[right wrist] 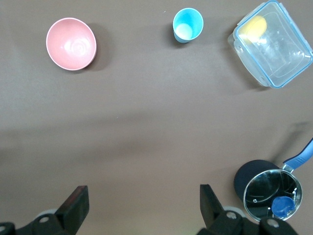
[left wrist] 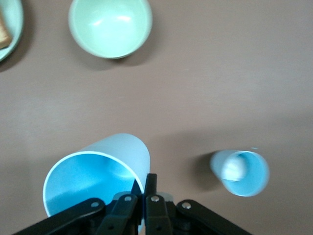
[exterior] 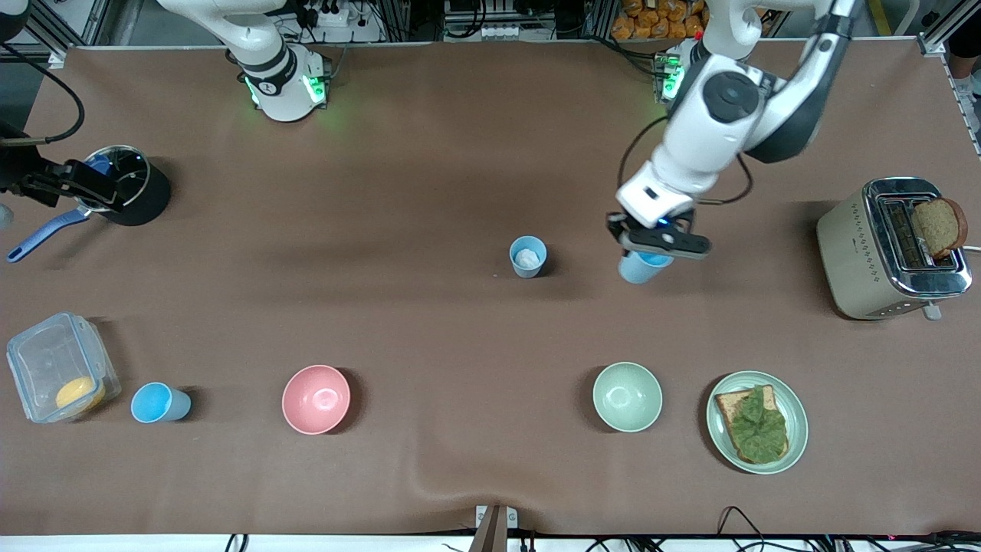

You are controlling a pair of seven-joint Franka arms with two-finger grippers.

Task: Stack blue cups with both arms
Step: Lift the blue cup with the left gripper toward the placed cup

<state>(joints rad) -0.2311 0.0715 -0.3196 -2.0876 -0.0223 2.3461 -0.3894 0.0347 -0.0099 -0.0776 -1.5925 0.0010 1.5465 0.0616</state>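
The left claw (exterior: 657,244) is clamped on the rim of an empty tapered blue cup (exterior: 641,267), held over the counter (exterior: 429,169) beside a second blue cup (exterior: 528,256) containing a white lump. The right claw (right wrist: 142,208), fingers spread, waits above the lidded pot (exterior: 123,182). A third blue cup (exterior: 159,402), empty, stands between the clear plastic box (exterior: 57,366) holding a yellow piece and the smooth round pink bowl (exterior: 316,399).

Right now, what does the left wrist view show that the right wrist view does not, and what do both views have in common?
Only the left wrist view shows the left hand shut on a blue cup, a second blue cup with something white inside standing on the table, the pale green bowl, and the edge of a plate. Only the right wrist view shows the open right hand, the pink bowl, a third blue cup, a clear container, and a lidded saucepan. Both show the brown table.
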